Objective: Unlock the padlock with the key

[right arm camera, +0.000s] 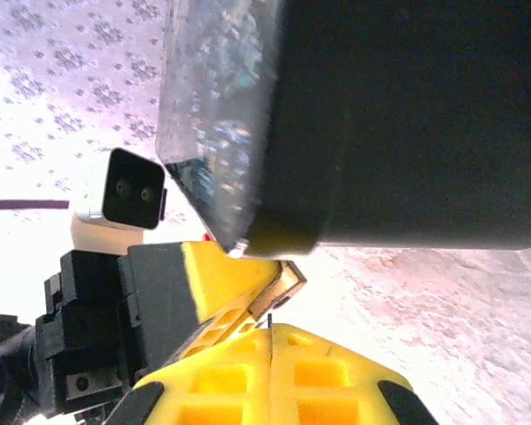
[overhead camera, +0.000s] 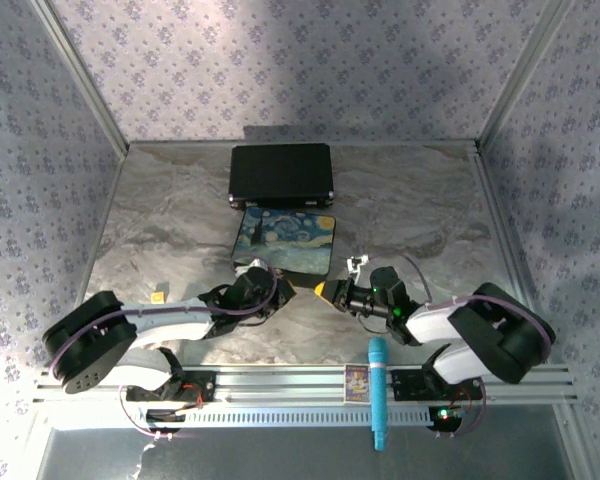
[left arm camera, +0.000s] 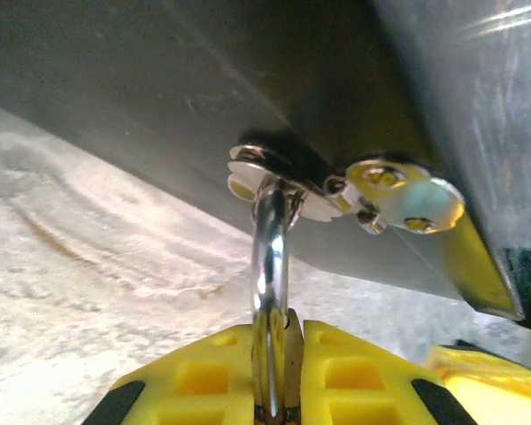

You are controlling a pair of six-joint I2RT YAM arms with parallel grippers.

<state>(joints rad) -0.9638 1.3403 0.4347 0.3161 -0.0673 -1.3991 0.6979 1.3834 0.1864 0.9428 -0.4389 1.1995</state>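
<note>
marbled worktop (overhead camera: 180, 220), painted box (overhead camera: 285, 240) at centre. left fingers (left arm camera: 212, 372) clenched on padlock (left arm camera: 270, 266) at box's near edge, shackle through hasp (left arm camera: 398, 199). right fingers (right arm camera: 319, 372) clenched on thin sliver, likely key (right arm camera: 270, 320); padlock straight ahead, just beside tip.

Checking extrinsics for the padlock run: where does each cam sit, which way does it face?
Top external: above and behind the bases, looking down at the table; left arm and right arm show, meeting by the painted box.
Left wrist: low, facing the box's hasp; left gripper shut on the padlock by its shackle.
Right wrist: low, facing the left arm; right gripper shut on a thin sliver, seemingly the key.
Shared: both wrist views show the left gripper and the padlock.
</note>
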